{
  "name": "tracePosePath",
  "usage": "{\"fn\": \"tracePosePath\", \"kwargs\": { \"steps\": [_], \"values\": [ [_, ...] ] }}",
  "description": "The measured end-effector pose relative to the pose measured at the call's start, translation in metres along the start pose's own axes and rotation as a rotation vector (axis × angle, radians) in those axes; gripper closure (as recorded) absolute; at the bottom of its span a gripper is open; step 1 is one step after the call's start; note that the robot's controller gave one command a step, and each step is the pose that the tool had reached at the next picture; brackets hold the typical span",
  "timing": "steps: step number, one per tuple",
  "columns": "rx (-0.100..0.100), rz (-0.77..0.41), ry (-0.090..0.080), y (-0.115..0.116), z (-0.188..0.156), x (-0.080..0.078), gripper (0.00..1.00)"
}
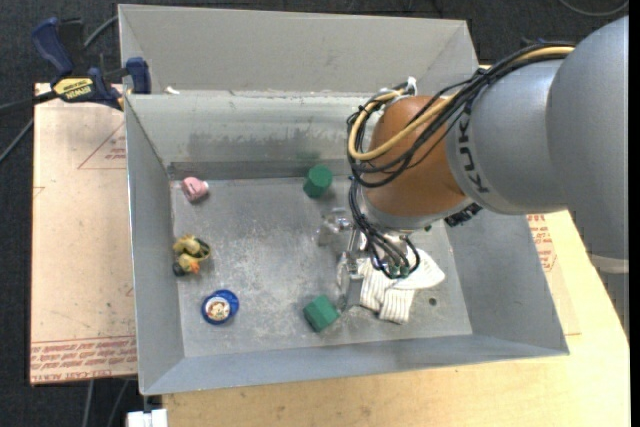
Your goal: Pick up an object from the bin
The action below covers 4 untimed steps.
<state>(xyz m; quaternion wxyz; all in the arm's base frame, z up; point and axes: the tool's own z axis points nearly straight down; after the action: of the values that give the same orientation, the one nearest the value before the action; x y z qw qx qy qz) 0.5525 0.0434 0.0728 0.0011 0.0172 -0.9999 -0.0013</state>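
Hanging low near the front wall of the bin (262, 250), the end effector (346, 279) sits between a small green block (320, 314) and a crumpled white ribbed piece (398, 295). Whether it is open or closed I cannot tell. The block, by the middle of the front edge, looks light, stiff and smooth, and is probably best pinched across two flat opposite faces. It seems stubby, with no clear long axis, and lies skewed to the bin's walls.

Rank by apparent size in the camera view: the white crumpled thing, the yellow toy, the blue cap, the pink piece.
1. white crumpled thing, partly hidden
2. yellow toy and blue cap, about alike
3. pink piece
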Motion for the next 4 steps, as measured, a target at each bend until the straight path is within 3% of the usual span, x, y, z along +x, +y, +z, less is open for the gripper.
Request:
{"fn": "tracePosePath", "kwargs": {
  "steps": [1, 2, 3, 4],
  "values": [
    [0.002, -0.172, 0.009, -0.064, -0.013, 0.028, 0.0],
    [0.001, 0.066, -0.001, -0.062, 0.002, 0.029, 1.0],
    [0.0, 0.067, -0.001, -0.063, 0.002, 0.029, 1.0],
    [0.0, 0.057, -0.001, -0.062, -0.089, 0.049, 1.0]
  ]
}}
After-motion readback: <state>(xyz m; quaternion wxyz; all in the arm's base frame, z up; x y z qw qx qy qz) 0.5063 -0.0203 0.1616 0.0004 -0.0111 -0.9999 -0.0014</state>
